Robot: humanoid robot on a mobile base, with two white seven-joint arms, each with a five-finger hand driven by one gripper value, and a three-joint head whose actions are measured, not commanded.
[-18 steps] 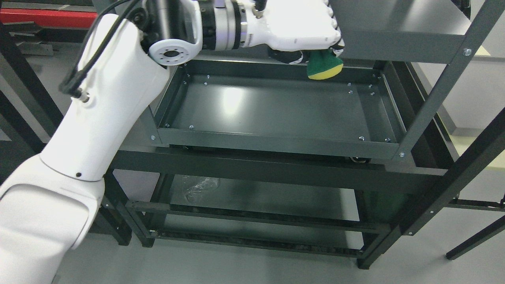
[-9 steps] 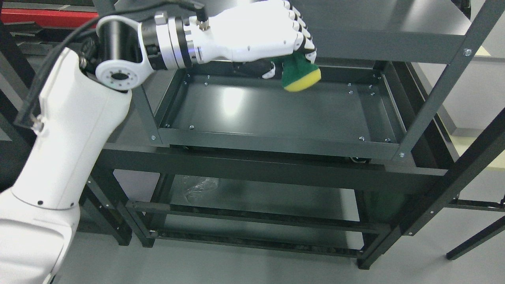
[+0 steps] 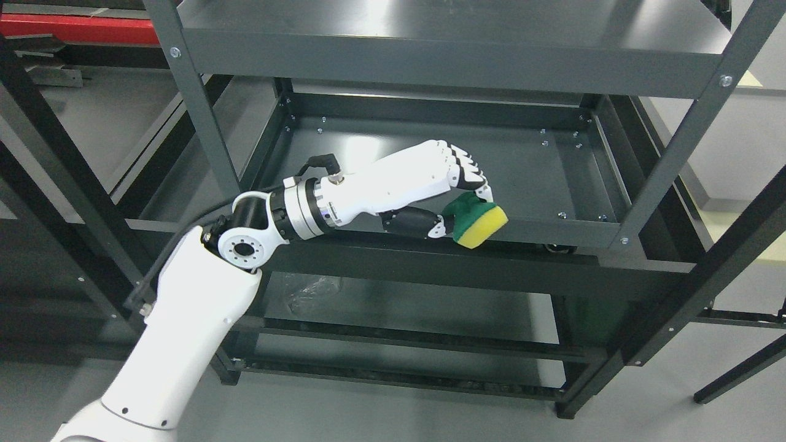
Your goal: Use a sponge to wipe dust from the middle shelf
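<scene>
My left hand [image 3: 457, 199] comes in from the lower left and is shut on a green and yellow sponge [image 3: 480, 223]. The sponge hangs in front of the front rim of the middle shelf [image 3: 552, 230], just right of its centre. Behind it lies the dark grey tray of the middle shelf [image 3: 528, 172], bare and glossy with a light glare at its left. Whether the sponge touches the rim I cannot tell. My right hand is out of sight.
The top shelf [image 3: 442, 37] overhangs the rack. Slanted uprights stand at the left [image 3: 196, 104] and right [image 3: 675, 147]. A lower shelf [image 3: 399, 307] holds a crumpled clear plastic film [image 3: 310, 288]. A red beam runs across the upper left.
My left arm has swung down and toward me with the sponge, from high at the shelf's back edge to the front rim of the middle shelf.
</scene>
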